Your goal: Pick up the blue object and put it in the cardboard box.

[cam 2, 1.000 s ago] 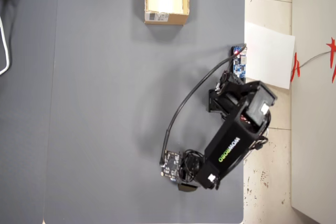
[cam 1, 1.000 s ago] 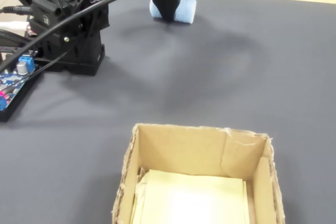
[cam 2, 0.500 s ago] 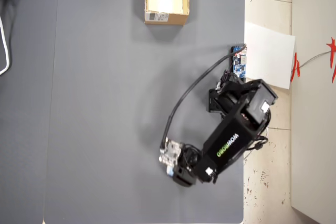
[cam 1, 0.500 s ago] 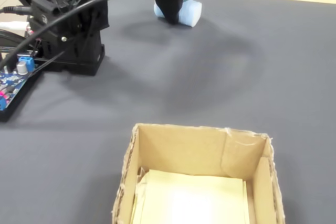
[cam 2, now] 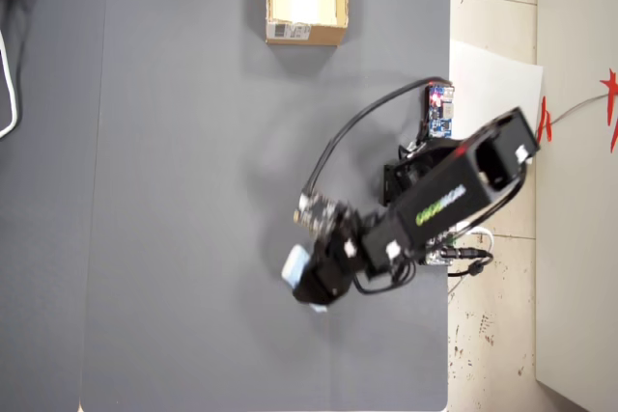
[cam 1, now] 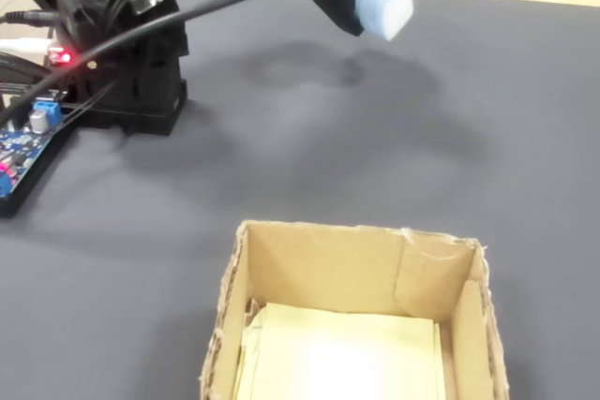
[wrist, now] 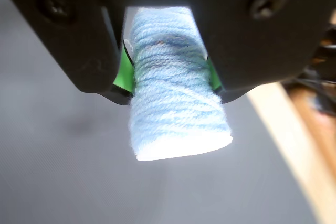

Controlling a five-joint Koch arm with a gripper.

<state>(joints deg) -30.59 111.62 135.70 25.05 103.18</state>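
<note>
Above the dark grey surface (cam 1: 487, 138), well away from the cardboard box (cam 1: 356, 269), my claw (wrist: 168, 72) has lifted the blue object (cam 1: 382, 8), clamped tight; pale floor (cam 2: 492, 7) beyond the edge.

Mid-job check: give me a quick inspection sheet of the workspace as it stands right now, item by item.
Surface: dark grey table cover, flat, with the arm's shadow on it.
Job's things: blue object clamped between the jaws, lifted clear of the table in the fixed view; cardboard box at the far edge, open, nothing blue inside, white label on one side.
Clutter: small blue circuit board beside the arm base.
Gripper: gripper shut on the blue object, green pads pressing both sides.
Cables: black cable arching from the board to the wrist, off the table.
Surroundings: white sheet on a tiled floor; wooden edge beyond the cover.
</note>
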